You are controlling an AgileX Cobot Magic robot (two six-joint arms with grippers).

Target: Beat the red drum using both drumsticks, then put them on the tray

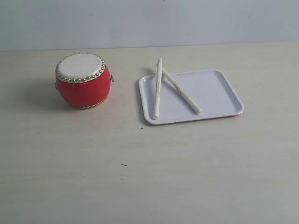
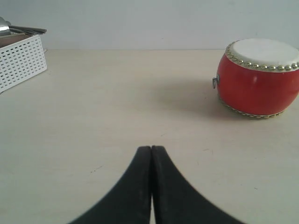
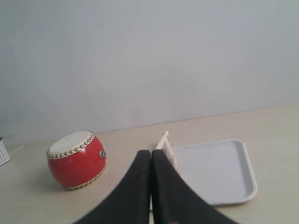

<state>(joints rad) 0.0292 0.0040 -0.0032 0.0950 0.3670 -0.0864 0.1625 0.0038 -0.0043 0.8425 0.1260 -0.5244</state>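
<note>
both claws pressed together, pinching nothing. left claw (image 2: 151,149) hangs over bare counter (image 1: 140,177), right claw (image 3: 151,153) faces drum and tray. neither shows in the exterior view, so both sit outside the work area.

drumsticks (image 1: 158,91) lie on the tray (image 1: 215,93), on its 9 o'clock half, meeting in a v toward 12 o'clock. the straighter one's tip pokes over the 12 o'clock rim.

red drum (image 1: 83,81) stands upright at the tray's 9 o'clock, apart from it, skin up, ready to hit.

sticks on tray fit either start or end state; can't say which. nothing stands between drum and tray. my guess: the low rim and the touching stick ends are the only hassle for a pick.

white perforated basket (image 2: 21,63) shows only in the left wrist view, well apart from the drum, not in the way.
</note>
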